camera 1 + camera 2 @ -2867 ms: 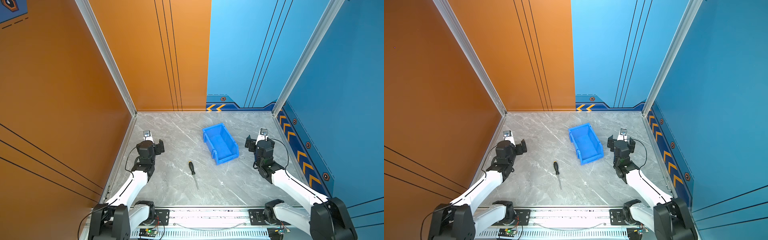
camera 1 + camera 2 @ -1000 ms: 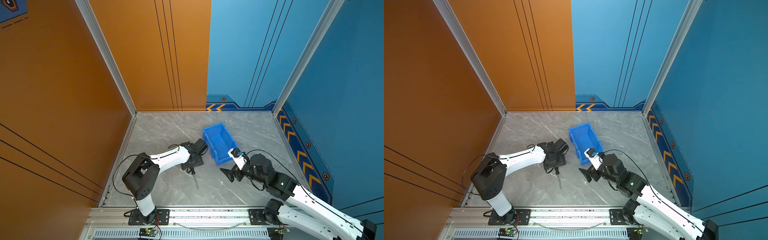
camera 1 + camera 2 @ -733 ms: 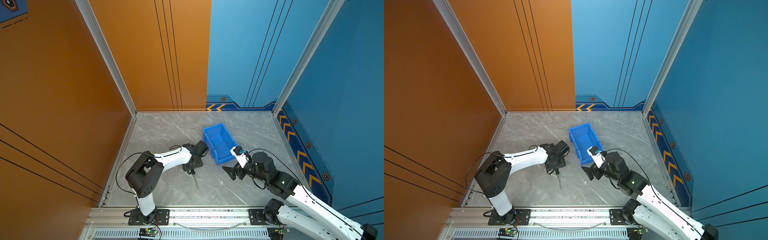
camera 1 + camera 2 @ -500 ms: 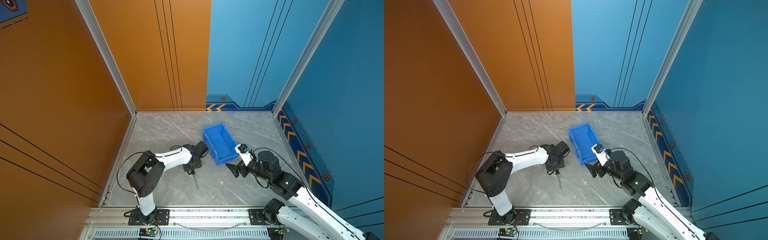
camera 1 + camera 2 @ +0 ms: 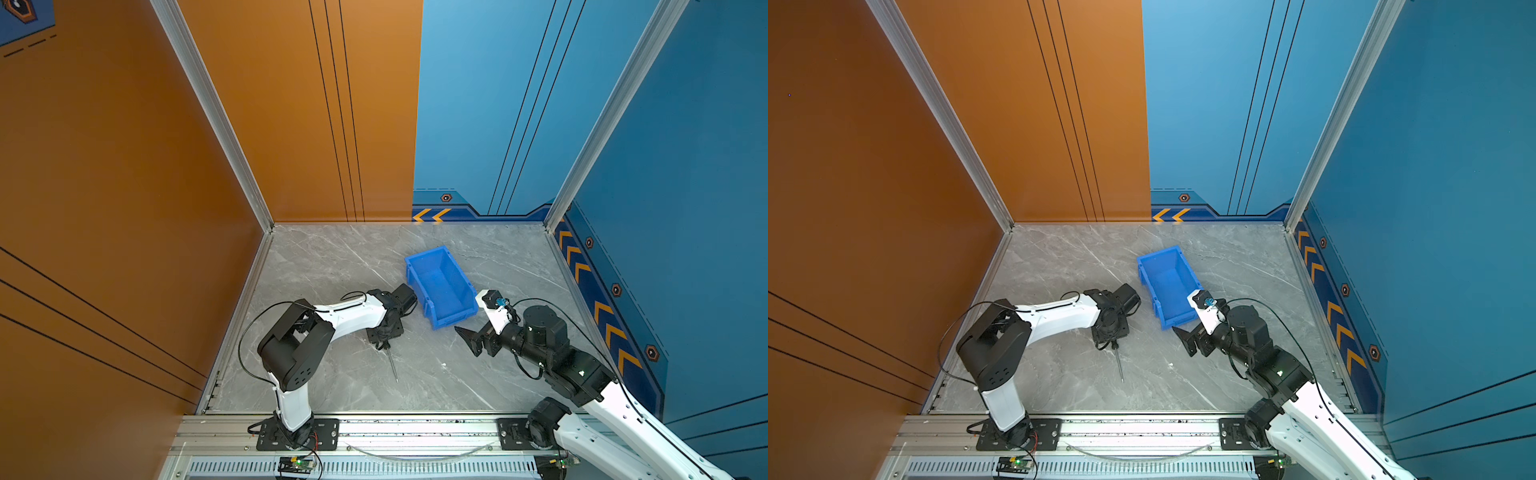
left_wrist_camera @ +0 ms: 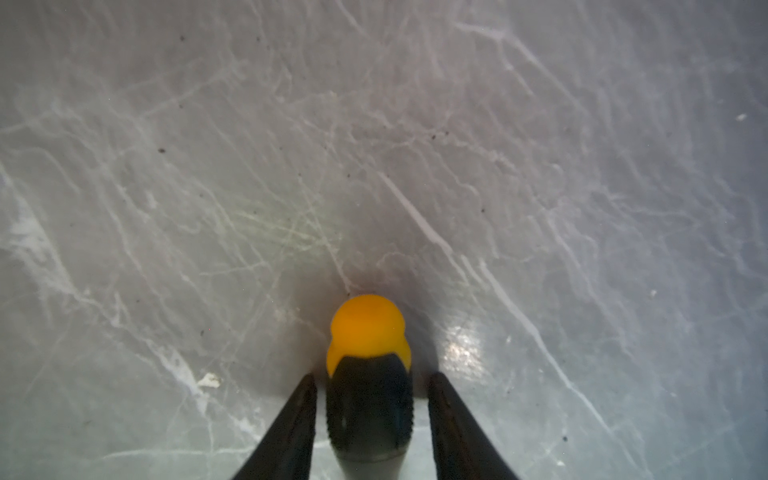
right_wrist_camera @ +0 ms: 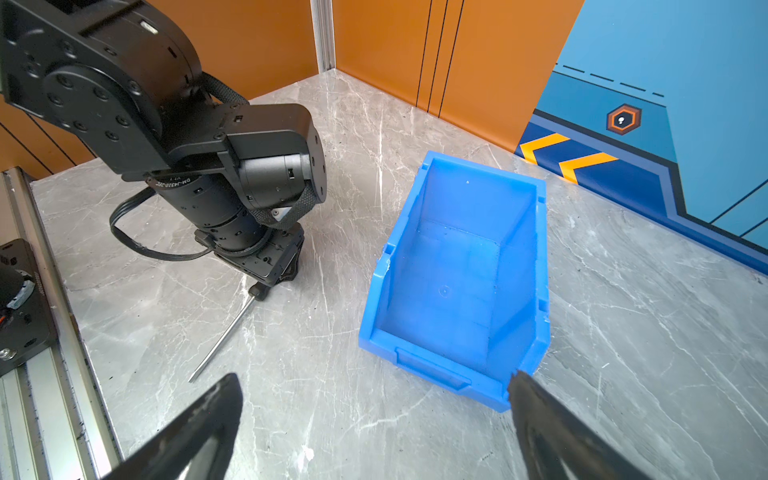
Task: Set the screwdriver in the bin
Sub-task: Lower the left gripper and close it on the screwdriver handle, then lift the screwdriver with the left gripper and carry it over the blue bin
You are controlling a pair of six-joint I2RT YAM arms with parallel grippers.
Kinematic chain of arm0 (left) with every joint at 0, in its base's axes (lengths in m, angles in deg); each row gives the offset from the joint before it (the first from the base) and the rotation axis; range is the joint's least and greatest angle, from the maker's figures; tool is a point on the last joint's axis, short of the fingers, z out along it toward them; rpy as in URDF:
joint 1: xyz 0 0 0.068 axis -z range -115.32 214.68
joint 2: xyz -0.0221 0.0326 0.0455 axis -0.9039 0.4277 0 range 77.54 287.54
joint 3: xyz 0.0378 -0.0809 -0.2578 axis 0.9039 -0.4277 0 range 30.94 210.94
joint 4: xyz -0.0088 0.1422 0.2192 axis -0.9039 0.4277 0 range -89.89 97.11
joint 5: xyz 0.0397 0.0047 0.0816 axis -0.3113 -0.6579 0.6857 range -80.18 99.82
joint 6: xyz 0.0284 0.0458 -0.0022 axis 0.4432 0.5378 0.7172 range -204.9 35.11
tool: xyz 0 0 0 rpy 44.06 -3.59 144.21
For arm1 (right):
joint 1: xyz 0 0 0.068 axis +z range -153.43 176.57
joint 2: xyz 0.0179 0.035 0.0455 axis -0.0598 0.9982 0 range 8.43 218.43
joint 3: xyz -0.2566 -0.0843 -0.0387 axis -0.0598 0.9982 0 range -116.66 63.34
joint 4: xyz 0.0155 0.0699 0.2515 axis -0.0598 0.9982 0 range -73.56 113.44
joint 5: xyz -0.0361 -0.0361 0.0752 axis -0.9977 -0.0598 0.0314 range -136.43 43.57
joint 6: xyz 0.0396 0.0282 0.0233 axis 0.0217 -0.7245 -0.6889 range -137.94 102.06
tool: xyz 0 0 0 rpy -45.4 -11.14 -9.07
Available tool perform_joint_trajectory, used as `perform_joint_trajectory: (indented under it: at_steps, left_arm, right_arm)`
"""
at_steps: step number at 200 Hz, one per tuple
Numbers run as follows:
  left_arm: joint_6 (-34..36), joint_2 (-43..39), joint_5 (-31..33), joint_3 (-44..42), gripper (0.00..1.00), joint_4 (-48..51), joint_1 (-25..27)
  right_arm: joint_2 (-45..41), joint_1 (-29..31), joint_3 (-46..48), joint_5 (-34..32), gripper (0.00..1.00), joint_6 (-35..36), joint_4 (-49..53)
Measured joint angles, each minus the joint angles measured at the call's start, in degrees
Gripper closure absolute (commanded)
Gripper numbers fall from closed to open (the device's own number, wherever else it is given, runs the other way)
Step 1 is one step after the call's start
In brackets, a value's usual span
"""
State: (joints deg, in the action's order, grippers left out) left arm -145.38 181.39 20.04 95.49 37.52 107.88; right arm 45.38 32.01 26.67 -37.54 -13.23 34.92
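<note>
screwdriver flanked, not yet clamped

left hand [image 6: 372, 376] is narrowed around the screwdriver [image 6: 369, 407] handle, with a slim gap on each side. screwdriver lies flat on the table [image 5: 332, 266], beside the bin [image 5: 442, 282], outside it. right hand [image 7: 374, 378] gapes wide and empty near the bin's front corner.

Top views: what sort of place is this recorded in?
Probably a purpose-built robot test cell: two arms bolted to an aluminium rail, a marble-look tabletop, and orange and blue panel walls enclosing it.
</note>
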Motion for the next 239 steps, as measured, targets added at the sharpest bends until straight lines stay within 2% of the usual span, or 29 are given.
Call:
perform_joint_trajectory:
  at_steps: [33, 58, 167, 239]
  left_arm:
    - [0.15, 0.24, 0.02, 0.31, 0.72, 0.11, 0.00]
    - [0.09, 0.44, 0.04, 0.52, 0.77, 0.09, 0.15]
    - [0.90, 0.42, 0.35, 2.01, 0.86, 1.84, 1.62]
    - [2.25, -1.55, 2.23, 12.46, 0.89, 4.76, 1.88]
  right_arm:
    - [-0.22, -0.31, 0.00, -0.13, 0.00, 0.00, 0.00]
    - [-0.79, -0.33, 0.07, -0.59, 0.00, 0.00, 0.00]
    - [-1.11, -0.44, 0.66, -3.32, 0.00, -0.04, -0.02]
    - [-1.81, -0.59, 0.85, -8.26, 0.00, -0.02, -0.02]
